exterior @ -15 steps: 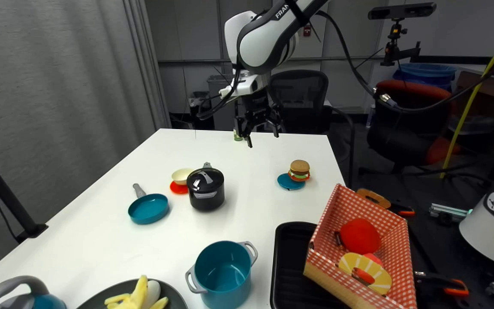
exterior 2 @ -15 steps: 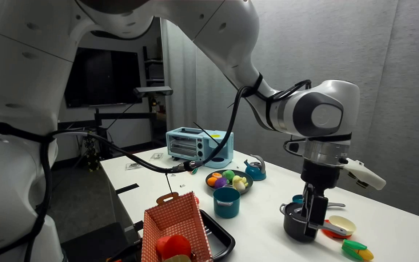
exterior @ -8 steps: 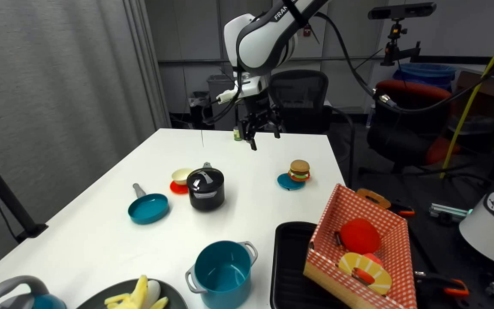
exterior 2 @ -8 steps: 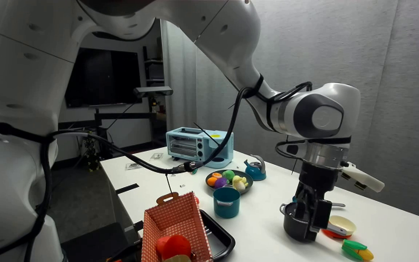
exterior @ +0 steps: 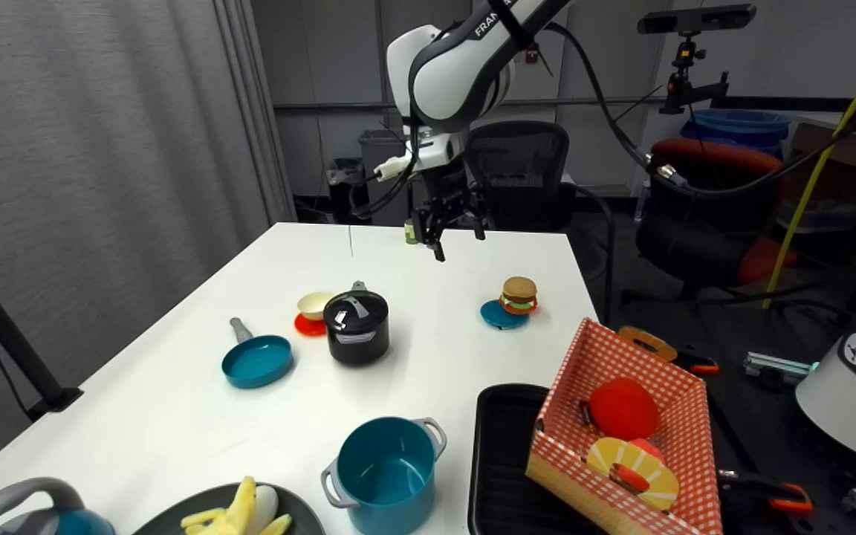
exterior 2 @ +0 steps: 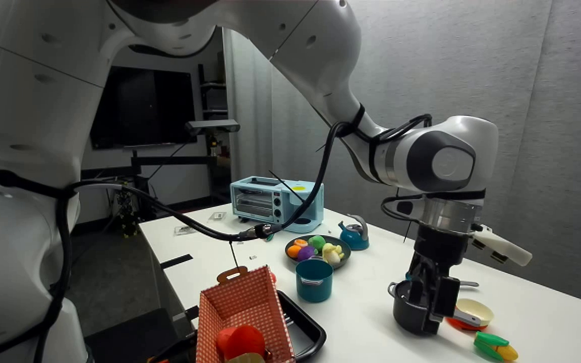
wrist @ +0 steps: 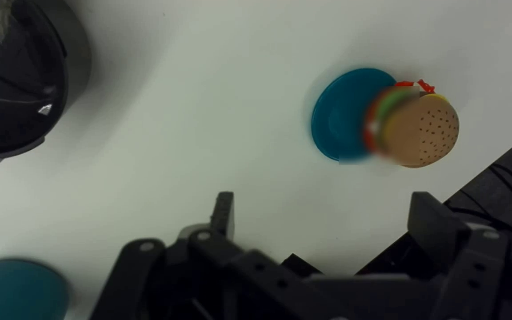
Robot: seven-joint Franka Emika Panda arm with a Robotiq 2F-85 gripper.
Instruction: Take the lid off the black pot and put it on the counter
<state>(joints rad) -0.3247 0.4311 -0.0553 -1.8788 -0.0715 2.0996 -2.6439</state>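
The gripper [wrist: 322,195] has shifted slightly, 2 jaws spread wide, apart from the black pot [exterior: 358,349]; the lid [exterior: 357,316] covers it.

Both exterior views look slantwise down across the counter [exterior: 428,364]; the wrist view faces steeply down from nearer. All 3 share the black pot [exterior: 361,348].

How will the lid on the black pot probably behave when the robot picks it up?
The lid may be slippery, as its dark top shines with reflections. It looks stiff: it spans the black pot without visible sagging. Being broad and round, it could tip if gripped off-centre.
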